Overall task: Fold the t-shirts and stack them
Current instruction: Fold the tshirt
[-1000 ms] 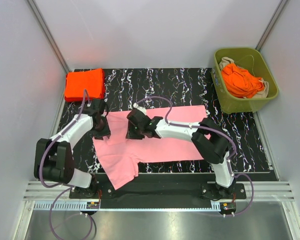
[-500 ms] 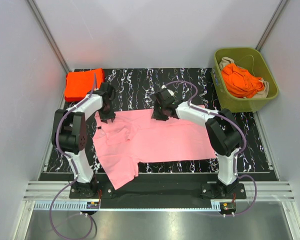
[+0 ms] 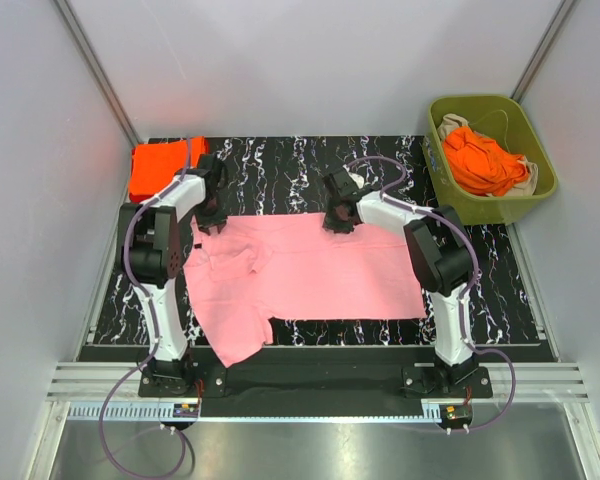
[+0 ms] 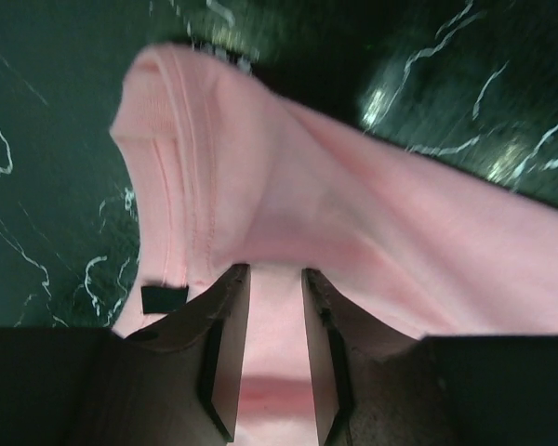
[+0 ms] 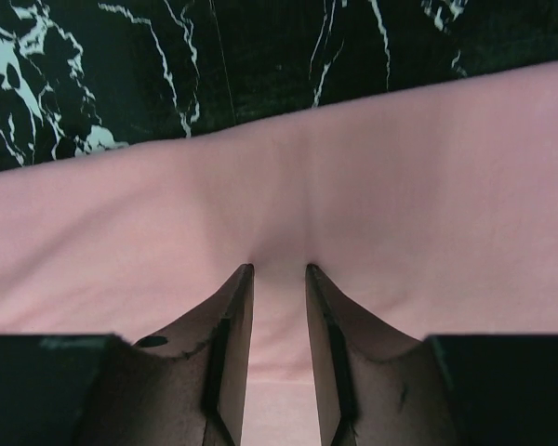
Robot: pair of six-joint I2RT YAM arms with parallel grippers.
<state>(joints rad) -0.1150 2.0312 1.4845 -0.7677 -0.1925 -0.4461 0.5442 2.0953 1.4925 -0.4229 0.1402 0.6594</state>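
Both arms dragged the soft light-pink cloth t-shirt (image 3: 320,275) toward 12 o'clock; your left gripper (image 4: 275,279) and right gripper (image 5: 279,274) each press on it near its far edge, fingers parted. Flattening step, likely; next, lift off, then fold.

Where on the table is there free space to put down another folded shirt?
Bare table lies along the far edge, between the folded orange-red shirt and the green bin, and at the right, between the pink t-shirt and the table edge. The middle is crowded: the pink t-shirt covers it, with the left fingers and right fingers resting parted on it near its far edge.
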